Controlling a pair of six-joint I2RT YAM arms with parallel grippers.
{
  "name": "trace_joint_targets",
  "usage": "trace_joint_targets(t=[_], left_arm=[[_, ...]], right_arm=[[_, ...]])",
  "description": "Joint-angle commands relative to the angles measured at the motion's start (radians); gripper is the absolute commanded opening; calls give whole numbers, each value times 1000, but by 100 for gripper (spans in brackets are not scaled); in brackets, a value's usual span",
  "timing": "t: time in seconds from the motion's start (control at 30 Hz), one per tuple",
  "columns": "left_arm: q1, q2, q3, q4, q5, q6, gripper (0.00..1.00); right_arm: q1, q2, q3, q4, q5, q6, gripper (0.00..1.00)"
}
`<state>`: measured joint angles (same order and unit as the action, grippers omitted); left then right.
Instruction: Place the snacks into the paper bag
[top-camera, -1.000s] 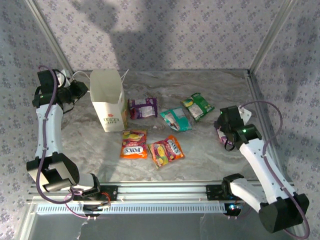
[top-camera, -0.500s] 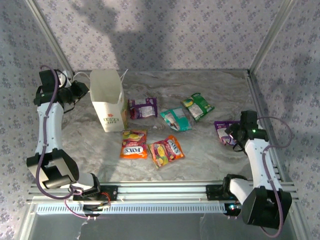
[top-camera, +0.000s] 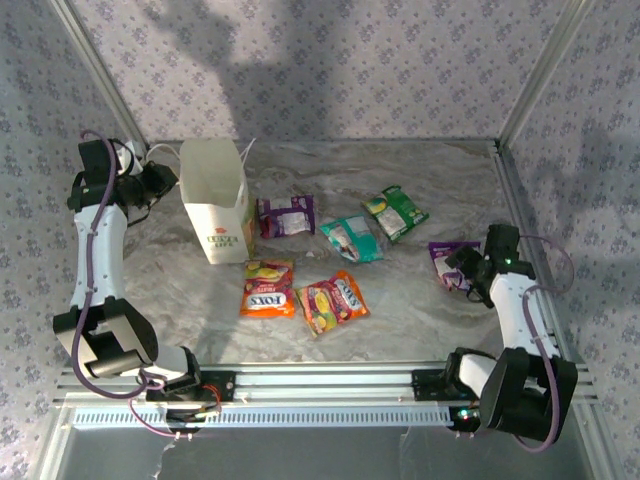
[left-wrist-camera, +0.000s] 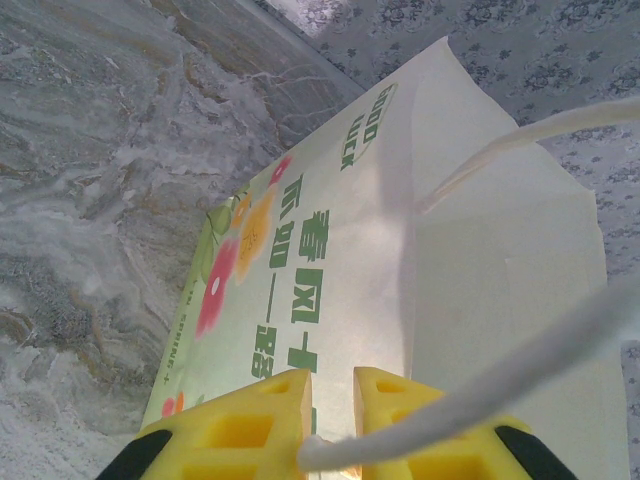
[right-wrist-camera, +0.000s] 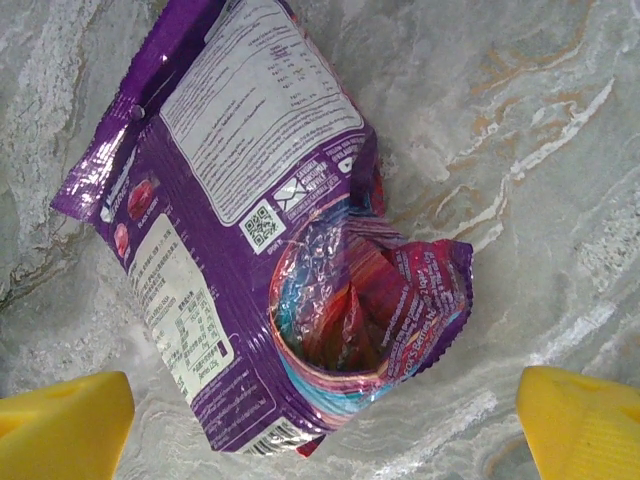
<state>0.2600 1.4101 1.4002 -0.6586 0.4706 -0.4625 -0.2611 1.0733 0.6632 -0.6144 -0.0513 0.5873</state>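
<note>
**Right arm lowered over purple packet**

My right end effector (right-wrist-camera: 322, 420) hangs with its yellow fingers spread wide and holds nothing. The purple packet (right-wrist-camera: 250, 220) lies flat on the tabletop (right-wrist-camera: 520, 150) between and beyond them. A second ago this arm covered the packet. It has since come down toward the packet, but the pickup is not yet made.

My left end effector (left-wrist-camera: 332, 385) is nearly closed, seemingly pinching the cord handle of the upright paper bag (left-wrist-camera: 400, 280) at far left. Its fingers are cut off, a cord handle (left-wrist-camera: 480, 395) crosses them, and the bag's inside is hidden.
</note>
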Motion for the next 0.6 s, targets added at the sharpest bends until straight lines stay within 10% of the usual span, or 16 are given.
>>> trace_joint_targets(t=[0.0,0.57], left_arm=[[6,7,27,-13,-2,15,20],[7,10,25,-13,-3,16,20]], right_arm=[[-51,20,-22,46,-78,-43,100],[-106,179,-51,157,-184,-6,99]])
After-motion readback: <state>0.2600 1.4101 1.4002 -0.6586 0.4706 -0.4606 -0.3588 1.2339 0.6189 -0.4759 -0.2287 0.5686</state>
